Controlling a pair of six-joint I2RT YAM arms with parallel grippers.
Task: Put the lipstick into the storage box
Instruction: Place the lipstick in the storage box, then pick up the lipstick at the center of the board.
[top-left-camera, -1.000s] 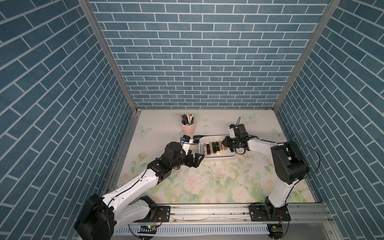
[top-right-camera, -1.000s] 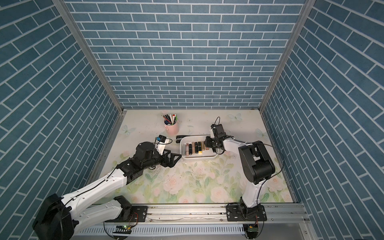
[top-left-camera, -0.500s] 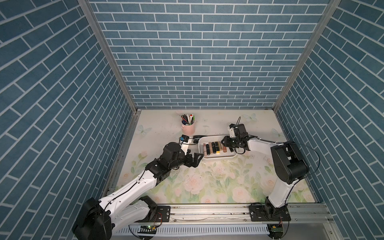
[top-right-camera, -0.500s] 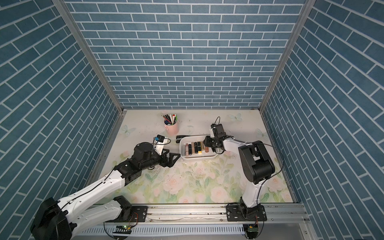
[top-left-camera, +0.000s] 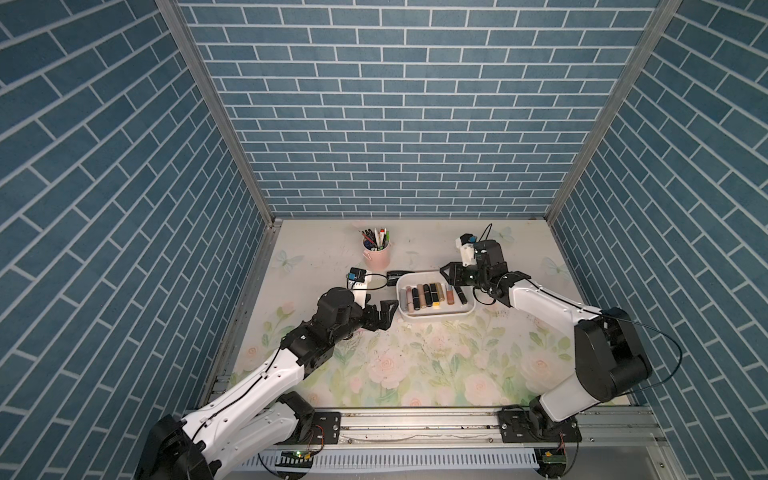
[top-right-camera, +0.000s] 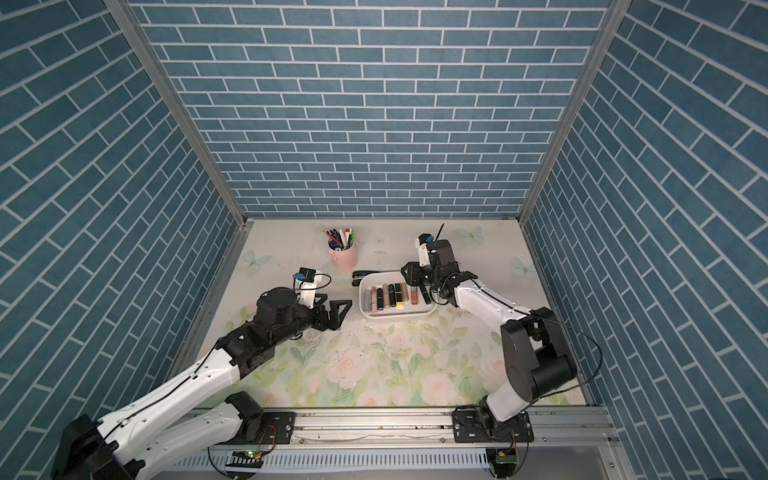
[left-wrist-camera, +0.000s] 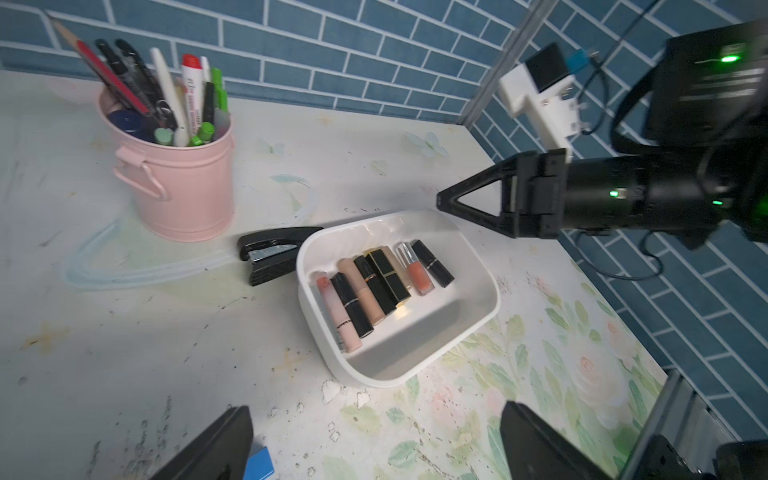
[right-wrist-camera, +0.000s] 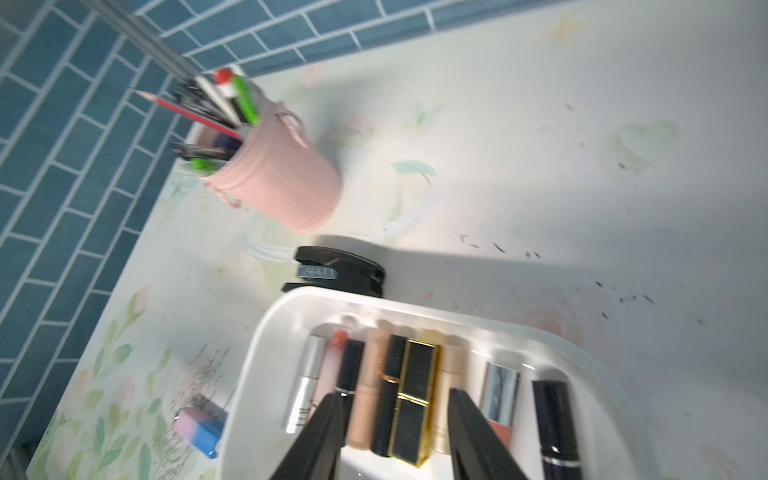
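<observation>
The white storage box (top-left-camera: 437, 322) sits mid-table in both top views (top-right-camera: 398, 321), with several lipsticks (top-left-camera: 428, 296) lying side by side on its floor. My right gripper (top-left-camera: 452, 278) hovers over the box's far right end. In the right wrist view its jaws (right-wrist-camera: 395, 398) stand open above a black and gold lipstick (right-wrist-camera: 417, 386), holding nothing. My left gripper (top-left-camera: 384, 318) is wide open and empty, just left of the box (left-wrist-camera: 399, 376), high over the table.
A pink pen cup (top-left-camera: 377, 258) full of pens stands behind the box on the left. A black stapler (top-left-camera: 397, 274) lies against the box's far left corner. A pink and blue eraser (right-wrist-camera: 199, 428) lies near my left gripper. Brick walls enclose three sides.
My right gripper's jaws have spread apart over the box and it has risen clearly. My left gripper has drawn back a little from the box, still open.
</observation>
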